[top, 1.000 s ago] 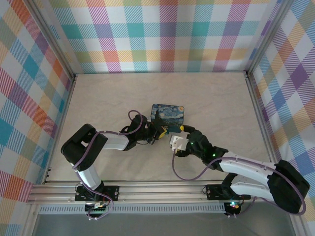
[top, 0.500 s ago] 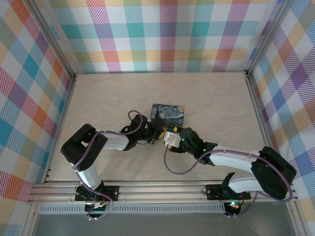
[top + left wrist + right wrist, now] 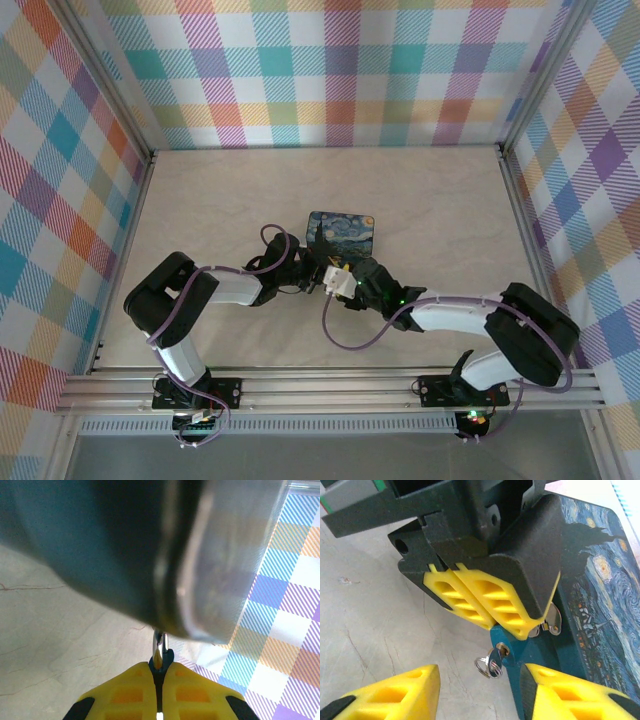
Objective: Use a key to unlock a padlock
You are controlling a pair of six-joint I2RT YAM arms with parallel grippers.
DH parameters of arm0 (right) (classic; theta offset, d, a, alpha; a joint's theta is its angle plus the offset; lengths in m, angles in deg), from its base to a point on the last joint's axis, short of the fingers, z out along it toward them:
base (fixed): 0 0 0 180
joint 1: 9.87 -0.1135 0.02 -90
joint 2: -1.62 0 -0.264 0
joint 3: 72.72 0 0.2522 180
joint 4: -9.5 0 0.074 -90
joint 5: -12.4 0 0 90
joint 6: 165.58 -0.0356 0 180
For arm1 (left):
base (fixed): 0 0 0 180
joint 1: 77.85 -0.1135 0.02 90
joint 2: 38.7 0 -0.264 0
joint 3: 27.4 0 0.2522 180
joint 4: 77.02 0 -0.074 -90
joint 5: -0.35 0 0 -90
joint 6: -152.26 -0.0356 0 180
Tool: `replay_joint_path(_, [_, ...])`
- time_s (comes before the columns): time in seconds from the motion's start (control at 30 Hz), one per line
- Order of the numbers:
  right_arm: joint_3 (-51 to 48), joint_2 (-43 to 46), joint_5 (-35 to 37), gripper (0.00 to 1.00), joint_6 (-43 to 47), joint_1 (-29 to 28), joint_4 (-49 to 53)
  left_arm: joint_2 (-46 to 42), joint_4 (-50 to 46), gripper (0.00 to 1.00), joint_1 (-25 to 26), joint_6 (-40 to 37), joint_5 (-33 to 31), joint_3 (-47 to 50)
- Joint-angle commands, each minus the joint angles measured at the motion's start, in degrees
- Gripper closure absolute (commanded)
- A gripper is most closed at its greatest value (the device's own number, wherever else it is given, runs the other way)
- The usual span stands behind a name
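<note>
Padlock (image 3: 506, 639), beige marbled tabletop (image 3: 250, 190), plaid walls (image 3: 330, 70)

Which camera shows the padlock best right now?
Right wrist: the padlock and its key sit sharp and close, held by the left tool. Left wrist gives a blurred sliver between its pads; top external leaves it too small to make out.

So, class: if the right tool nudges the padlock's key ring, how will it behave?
The key ring probably swings freely, hanging loose from the key. It looks thin, likely light. The padlock should hardly move, pinched in the shut left tool.
</note>
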State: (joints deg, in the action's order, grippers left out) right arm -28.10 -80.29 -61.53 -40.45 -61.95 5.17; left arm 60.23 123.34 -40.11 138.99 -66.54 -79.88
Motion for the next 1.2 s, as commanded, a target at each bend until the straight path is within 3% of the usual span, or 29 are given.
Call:
replay_joint_path(0.0, [1.6, -1.2, 0.9, 0.58, -0.4, -0.7, -3.1, -0.6, 1.1, 1.00, 0.4, 0.4, 1.1, -0.8])
replay_joint_path(0.47, [1.0, -2.5, 4.8, 0.79, -1.6, -1.0, -5.6, -0.3, 1.1, 1.00, 0.4, 0.5, 1.1, -0.8])
replay_joint_path(0.8, [0.6, -2.1, 6.1, 1.00, -2.2, -1.0, -6.6, -0.3, 1.2, 1.00, 0.4, 0.7, 1.0, -0.7])
replay_joint_path(1.17, [0.8, -0.4, 7.2, 1.00, -5.8, -1.0, -6.4, -0.7, 1.3, 1.00, 0.4, 0.9, 0.8, -0.3])
